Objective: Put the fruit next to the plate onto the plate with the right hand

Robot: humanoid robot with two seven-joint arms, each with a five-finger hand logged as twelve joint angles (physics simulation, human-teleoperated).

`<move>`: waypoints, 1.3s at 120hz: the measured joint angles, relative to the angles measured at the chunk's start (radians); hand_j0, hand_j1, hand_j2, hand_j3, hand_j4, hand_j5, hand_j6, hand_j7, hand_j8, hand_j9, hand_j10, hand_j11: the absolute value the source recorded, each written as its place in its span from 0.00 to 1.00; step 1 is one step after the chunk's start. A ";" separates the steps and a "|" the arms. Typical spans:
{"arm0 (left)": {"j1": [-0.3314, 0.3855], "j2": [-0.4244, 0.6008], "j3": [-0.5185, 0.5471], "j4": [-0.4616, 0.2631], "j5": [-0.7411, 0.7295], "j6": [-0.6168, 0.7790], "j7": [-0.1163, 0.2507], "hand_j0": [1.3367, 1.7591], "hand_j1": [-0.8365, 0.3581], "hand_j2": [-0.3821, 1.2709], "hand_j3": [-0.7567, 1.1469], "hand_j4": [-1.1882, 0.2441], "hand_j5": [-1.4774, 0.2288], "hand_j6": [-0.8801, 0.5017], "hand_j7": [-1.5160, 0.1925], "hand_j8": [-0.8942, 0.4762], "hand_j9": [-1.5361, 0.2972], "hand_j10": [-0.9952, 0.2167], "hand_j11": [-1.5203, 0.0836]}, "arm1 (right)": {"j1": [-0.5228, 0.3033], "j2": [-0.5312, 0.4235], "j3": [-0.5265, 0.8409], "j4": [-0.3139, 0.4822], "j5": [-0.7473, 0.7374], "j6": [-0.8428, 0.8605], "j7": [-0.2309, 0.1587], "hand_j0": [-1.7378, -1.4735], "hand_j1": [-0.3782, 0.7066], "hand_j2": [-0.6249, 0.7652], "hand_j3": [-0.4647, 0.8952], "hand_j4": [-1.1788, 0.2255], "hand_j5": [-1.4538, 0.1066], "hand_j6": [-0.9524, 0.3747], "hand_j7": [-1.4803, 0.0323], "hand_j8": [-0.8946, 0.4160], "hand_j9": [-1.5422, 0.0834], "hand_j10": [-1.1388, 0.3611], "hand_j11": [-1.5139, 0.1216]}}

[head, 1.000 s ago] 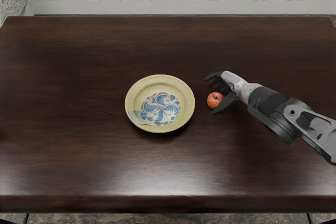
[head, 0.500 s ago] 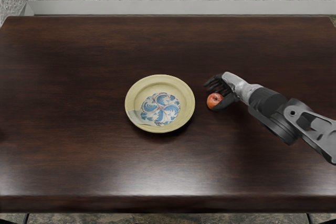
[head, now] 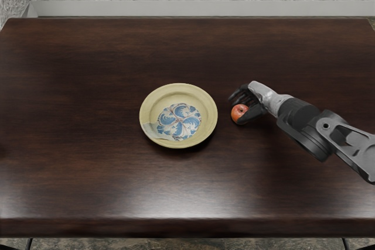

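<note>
Fruit sits on the bench, just right of the plate, not on it. Right hand curled around the fruit; looks grasped. Next: firm the grip, lift straight up to clear the rim, carry left, release over the plate's centre.

Pt of fruit hidden by robot hand; arm cut off rt edge.

Single head view, high, slanting down across whole table, wall behind
</note>
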 joint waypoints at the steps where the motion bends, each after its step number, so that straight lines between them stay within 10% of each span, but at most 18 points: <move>1: 0.000 0.000 0.000 0.000 0.000 0.000 0.000 0.76 0.99 0.23 0.40 0.83 0.87 0.64 0.89 0.65 0.84 0.82 0.95 | 0.000 0.000 0.000 0.000 0.000 0.000 0.000 0.31 0.64 0.58 0.34 0.44 0.46 0.30 0.49 0.35 0.49 0.43 0.47; 156: 0.000 0.000 0.000 0.000 0.000 0.000 0.000 0.76 0.99 0.23 0.40 0.83 0.87 0.64 0.89 0.65 0.84 0.82 0.95 | 0.035 0.052 0.119 0.068 0.018 0.011 0.000 0.30 0.64 0.70 0.34 0.37 0.36 0.28 0.40 0.36 0.40 0.41 0.39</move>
